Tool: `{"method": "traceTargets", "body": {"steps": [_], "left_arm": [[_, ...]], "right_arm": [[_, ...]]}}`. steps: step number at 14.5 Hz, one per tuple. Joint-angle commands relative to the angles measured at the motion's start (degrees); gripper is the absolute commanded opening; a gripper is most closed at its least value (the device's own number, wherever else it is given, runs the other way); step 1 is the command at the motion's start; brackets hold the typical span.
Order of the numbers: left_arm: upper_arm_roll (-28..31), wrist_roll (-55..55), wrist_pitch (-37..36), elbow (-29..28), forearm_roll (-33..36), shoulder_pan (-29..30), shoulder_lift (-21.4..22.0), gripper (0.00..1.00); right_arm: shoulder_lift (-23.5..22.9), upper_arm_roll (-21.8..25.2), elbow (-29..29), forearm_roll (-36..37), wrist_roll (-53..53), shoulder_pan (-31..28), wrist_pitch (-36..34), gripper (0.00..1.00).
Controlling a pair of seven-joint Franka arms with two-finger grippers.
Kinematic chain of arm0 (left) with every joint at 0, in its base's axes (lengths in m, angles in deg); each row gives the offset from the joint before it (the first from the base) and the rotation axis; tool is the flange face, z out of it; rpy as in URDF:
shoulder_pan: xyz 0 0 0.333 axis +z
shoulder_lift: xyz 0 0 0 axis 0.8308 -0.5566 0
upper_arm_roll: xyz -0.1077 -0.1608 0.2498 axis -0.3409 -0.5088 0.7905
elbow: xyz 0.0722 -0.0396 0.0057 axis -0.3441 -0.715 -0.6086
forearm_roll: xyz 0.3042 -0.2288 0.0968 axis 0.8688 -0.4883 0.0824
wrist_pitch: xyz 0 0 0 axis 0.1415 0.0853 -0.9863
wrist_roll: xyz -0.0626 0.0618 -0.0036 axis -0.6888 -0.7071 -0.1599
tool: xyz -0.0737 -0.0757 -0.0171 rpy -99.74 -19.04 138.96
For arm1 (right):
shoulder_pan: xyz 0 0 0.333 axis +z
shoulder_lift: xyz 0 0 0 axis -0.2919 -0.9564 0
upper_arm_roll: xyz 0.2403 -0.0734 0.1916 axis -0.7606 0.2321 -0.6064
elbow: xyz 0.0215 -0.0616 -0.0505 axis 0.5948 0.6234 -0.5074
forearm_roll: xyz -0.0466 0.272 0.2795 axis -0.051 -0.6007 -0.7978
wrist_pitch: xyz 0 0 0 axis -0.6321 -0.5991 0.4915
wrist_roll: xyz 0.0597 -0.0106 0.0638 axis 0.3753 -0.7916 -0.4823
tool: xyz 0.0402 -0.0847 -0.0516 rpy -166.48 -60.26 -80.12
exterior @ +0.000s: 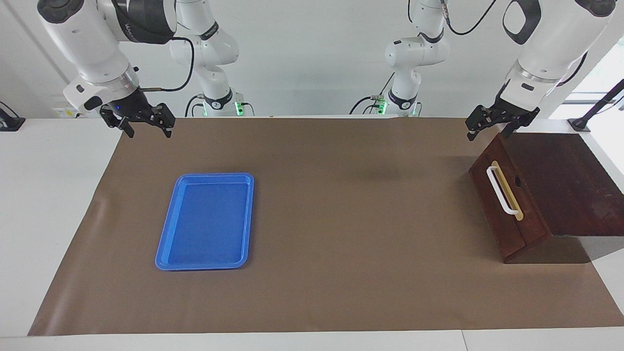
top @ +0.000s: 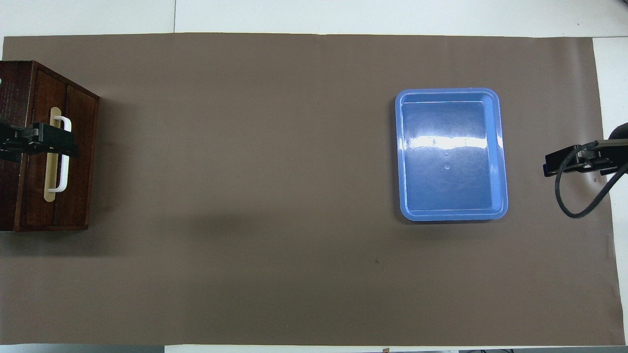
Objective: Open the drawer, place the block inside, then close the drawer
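The dark wooden drawer [exterior: 498,217] sits shut in its cabinet at the left arm's end of the table, its white bar handle [exterior: 500,190] facing the table's middle. My left gripper [exterior: 488,134] hangs open and empty in the air over the cabinet's front upper edge. In the overhead view this left gripper [top: 54,145] covers part of the handle [top: 64,162] on the drawer [top: 78,162]. My right gripper [exterior: 149,133] hovers open and empty over the mat's edge at the right arm's end; the overhead view shows the right gripper [top: 553,166] beside the tray. The block is out of view.
A flat blue tray [exterior: 168,246] with nothing in it lies on the brown mat toward the right arm's end; the overhead view shows the same tray [top: 498,147]. The mat [exterior: 341,219] covers most of the white table.
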Motion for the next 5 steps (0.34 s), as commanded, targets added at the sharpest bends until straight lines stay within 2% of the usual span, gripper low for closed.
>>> {"method": "traceTargets", "body": {"steps": [1, 5], "left_arm": [[0.24, 0.81, 1.15, -0.95, 0.51, 0.03, 0.3, 1.0], [0.33, 0.81, 1.06, -0.86, 0.33, -0.06, 0.3, 1.0]], "right_arm": [[0.07, -0.45, -0.33, 0.61, -0.71, -0.67, -0.71, 1.0], [-0.02, -0.45, -0.42, 0.61, -0.97, -0.67, -0.62, 1.0]]}}
